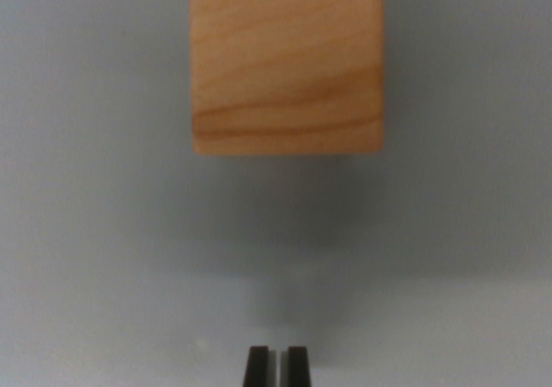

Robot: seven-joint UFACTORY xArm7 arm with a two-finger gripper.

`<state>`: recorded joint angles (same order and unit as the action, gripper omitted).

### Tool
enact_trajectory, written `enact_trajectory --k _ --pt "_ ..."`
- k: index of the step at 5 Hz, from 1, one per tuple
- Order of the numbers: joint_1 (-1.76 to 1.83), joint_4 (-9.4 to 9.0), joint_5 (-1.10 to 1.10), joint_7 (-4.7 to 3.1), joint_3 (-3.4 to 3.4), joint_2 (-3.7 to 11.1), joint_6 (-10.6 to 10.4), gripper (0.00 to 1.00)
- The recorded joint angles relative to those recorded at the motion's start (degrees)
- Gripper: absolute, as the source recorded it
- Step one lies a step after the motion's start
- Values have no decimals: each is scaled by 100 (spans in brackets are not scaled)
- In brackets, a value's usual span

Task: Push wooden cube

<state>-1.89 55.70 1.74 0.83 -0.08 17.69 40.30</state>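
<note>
Wrist view: wooden cube (286, 59) sits in the upper centre, its top cut off by the upper edge; light grain lines run across the visible face, with a darker band near the lower edge. It rests on a plain grey surface (95, 232), with a soft shadow spreading below it. Gripper (277, 365) shows at the bottom centre as two dark fingertips (257, 366), nearly together, only a thin slit between them, nothing held. Cube and fingertips well apart, roughly in line.
</note>
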Motion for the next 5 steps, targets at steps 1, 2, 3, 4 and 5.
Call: enact_trajectory --k 1,2,3,4,5 --pt "-1 -46 1 2 -3 25 -71 0" --pt "-1 -46 1 2 -3 25 -71 0" --pt "-2 -69 1 3 -4 38 -107 0" --pt "-2 -69 1 3 -4 38 -107 0" --pt "-2 -72 1 3 -4 40 -111 0"
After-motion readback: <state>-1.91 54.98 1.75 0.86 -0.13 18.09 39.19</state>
